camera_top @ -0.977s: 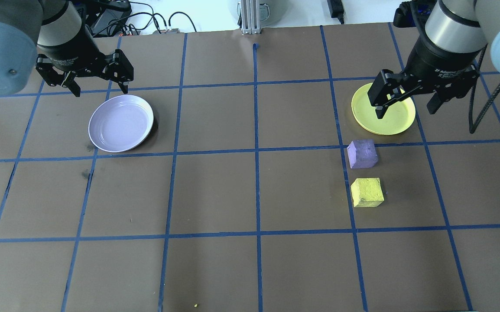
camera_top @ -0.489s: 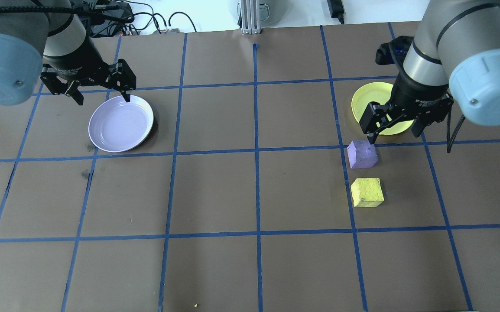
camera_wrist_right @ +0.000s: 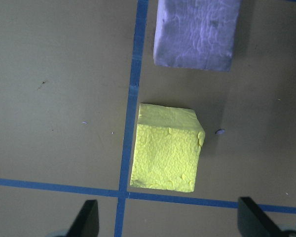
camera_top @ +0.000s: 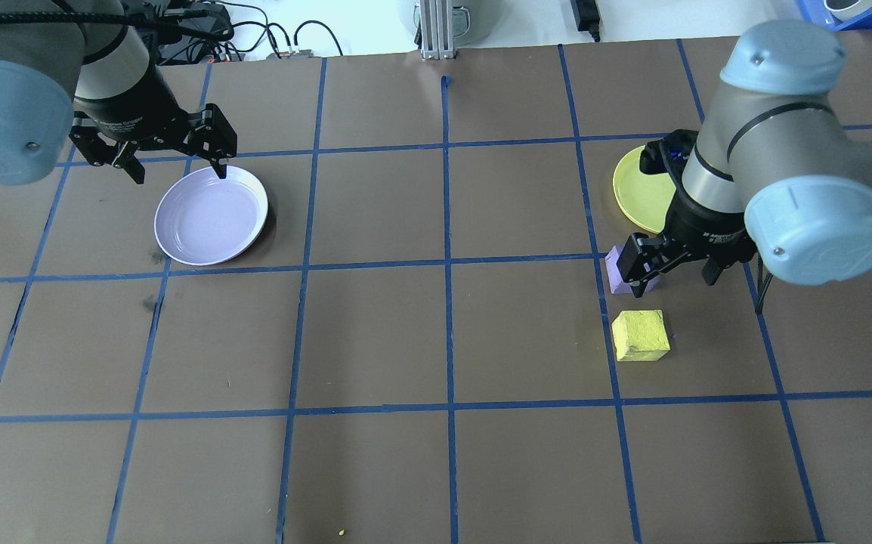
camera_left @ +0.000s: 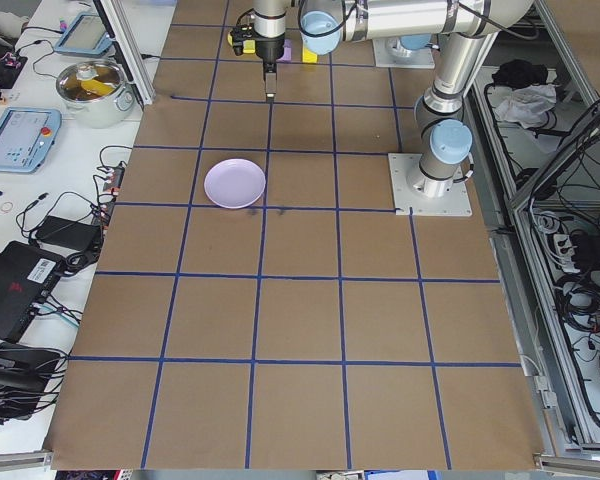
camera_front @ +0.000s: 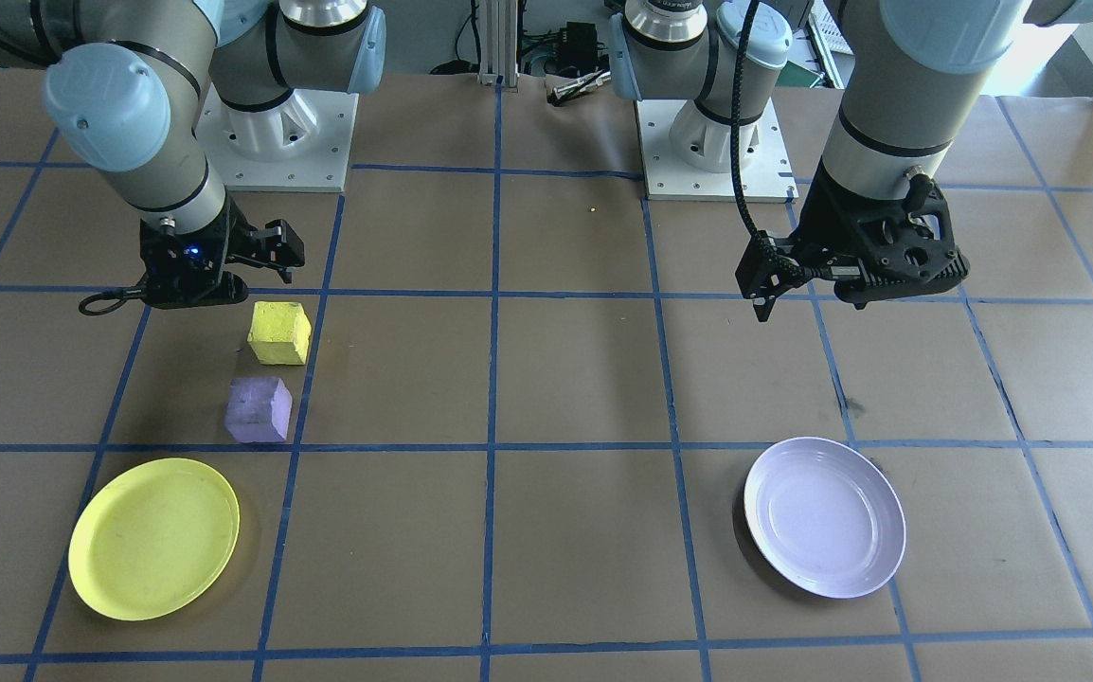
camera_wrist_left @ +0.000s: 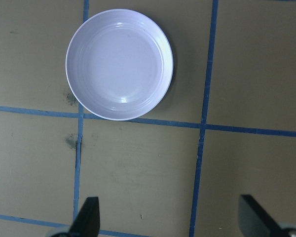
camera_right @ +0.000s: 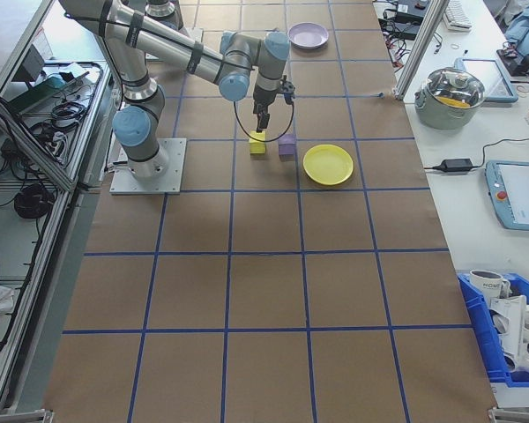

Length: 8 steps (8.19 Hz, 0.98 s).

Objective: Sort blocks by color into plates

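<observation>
The yellow block (camera_top: 640, 335) and the purple block (camera_front: 259, 409) sit side by side on the right half of the table. My right gripper (camera_top: 672, 279) hangs open above them and covers part of the purple block from overhead. In the right wrist view the yellow block (camera_wrist_right: 165, 150) lies just ahead of the open fingertips, with the purple block (camera_wrist_right: 195, 32) beyond it. The yellow plate (camera_front: 154, 538) is bare. My left gripper (camera_top: 179, 175) hovers open high on the near side of the lavender plate (camera_top: 211, 215), which holds nothing.
Brown paper with a blue tape grid (camera_top: 447, 261) covers the table. The two arm bases (camera_front: 277, 123) stand at the robot's edge. Cables and devices (camera_top: 202, 30) lie past the far edge. A side bench with a pot (camera_right: 458, 92) runs along the table.
My right gripper has come off the yellow plate toward the robot and now hangs over the blocks. The left gripper shifted slightly toward the lavender plate's rim, then held still.
</observation>
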{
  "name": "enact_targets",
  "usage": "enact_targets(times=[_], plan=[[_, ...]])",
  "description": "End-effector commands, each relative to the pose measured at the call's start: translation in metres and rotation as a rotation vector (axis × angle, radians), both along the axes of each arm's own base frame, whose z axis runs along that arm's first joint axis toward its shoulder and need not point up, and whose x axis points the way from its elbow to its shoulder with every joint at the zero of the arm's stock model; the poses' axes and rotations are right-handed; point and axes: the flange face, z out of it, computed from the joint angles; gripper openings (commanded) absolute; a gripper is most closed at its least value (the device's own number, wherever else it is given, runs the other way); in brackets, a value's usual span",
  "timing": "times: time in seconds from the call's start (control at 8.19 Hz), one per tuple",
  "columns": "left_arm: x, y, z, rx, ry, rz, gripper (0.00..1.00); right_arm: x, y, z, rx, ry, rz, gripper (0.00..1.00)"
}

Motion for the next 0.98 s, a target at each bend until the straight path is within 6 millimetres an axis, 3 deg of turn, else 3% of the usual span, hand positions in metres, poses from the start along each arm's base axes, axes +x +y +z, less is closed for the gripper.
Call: enact_targets(times=[0.0,0.37,0.49,0.73,0.85], plan=[[0.0,0.001,-0.001,0.006,0.0,0.0,1.0,0.001,-0.004,-0.063,0.11,-0.021,-0.005,0.98],[0.001,0.0,-0.001,-0.003,-0.002,0.002,1.0,-0.002,-0.007,-0.077,0.133,-0.002,-0.005,0.91],[0.001,0.0,-0.001,-0.005,-0.003,0.002,1.0,-0.002,-0.007,-0.077,0.131,-0.002,-0.005,0.82],[0.001,-0.001,-0.002,-0.001,-0.004,0.002,1.0,-0.002,-0.008,-0.076,0.127,-0.002,-0.004,0.51],[0.001,0.0,-0.002,0.002,-0.004,0.0,1.0,-0.002,-0.008,-0.072,0.121,-0.002,-0.004,0.43]])
